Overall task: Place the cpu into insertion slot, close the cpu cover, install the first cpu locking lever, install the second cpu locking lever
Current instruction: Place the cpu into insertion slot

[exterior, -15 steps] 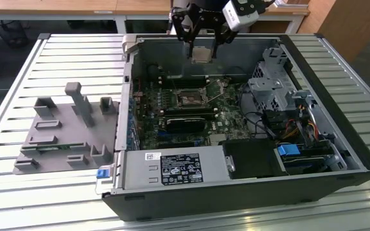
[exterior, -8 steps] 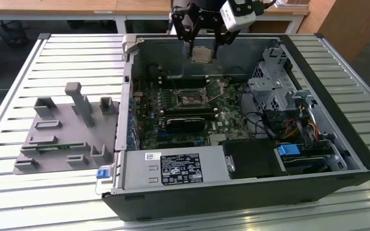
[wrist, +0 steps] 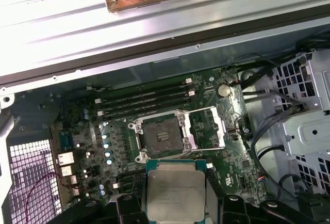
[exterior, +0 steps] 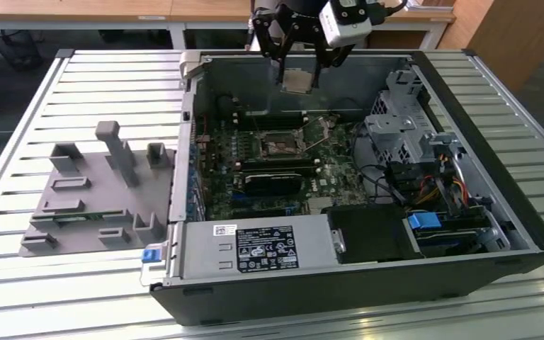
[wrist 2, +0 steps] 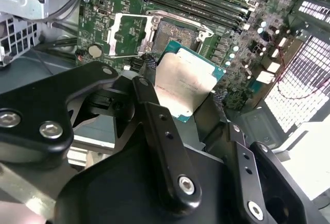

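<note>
My gripper (exterior: 297, 76) hangs over the open computer case, shut on the cpu (exterior: 297, 82), a flat square silvery chip held by two opposite edges. Both wrist views show the cpu (wrist 2: 185, 79) (wrist: 175, 193) between the black fingers (wrist 2: 154, 110), above the green board and apart from it. The insertion slot (wrist: 162, 136) (wrist 2: 178, 32) (exterior: 277, 145) lies bare with a dark centre, a short way in front of the chip. The cpu cover (wrist: 225, 127) (wrist 2: 116, 34) is swung open and lies beside the slot. A thin lever (exterior: 320, 136) stands raised next to it.
Long black memory slots (wrist: 144, 100) run beside the socket. A metal drive cage (exterior: 404, 134) with cables fills the exterior view's right of the case, and a power supply (exterior: 253, 248) sits at the near wall. A grey fixture tray (exterior: 93, 191) rests on the slatted table (exterior: 111, 85).
</note>
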Controlling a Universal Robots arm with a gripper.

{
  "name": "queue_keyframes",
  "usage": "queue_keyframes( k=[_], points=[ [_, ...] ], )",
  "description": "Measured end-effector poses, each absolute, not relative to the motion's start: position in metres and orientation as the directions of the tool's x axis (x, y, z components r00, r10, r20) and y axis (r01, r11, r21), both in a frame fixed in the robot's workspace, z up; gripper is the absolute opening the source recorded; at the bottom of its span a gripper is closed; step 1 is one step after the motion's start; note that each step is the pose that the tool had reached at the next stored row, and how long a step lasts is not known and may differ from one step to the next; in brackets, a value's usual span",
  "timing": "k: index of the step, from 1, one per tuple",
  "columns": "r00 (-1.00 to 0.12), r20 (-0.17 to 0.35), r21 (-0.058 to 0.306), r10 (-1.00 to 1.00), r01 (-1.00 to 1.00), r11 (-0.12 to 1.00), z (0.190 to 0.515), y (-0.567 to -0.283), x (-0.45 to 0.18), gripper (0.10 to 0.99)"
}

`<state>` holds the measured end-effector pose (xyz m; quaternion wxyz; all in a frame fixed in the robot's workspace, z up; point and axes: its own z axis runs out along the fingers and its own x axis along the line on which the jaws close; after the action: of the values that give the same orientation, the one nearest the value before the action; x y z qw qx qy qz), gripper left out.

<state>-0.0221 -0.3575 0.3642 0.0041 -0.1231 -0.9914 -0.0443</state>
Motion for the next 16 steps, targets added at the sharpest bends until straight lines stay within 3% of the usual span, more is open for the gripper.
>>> queue_keyframes(
  k=[16],
  points=[
    [-0.928,0.019,0.087,0.371,0.371,0.924,0.3632,-0.3568,-0.0221,0.541]
  ],
)
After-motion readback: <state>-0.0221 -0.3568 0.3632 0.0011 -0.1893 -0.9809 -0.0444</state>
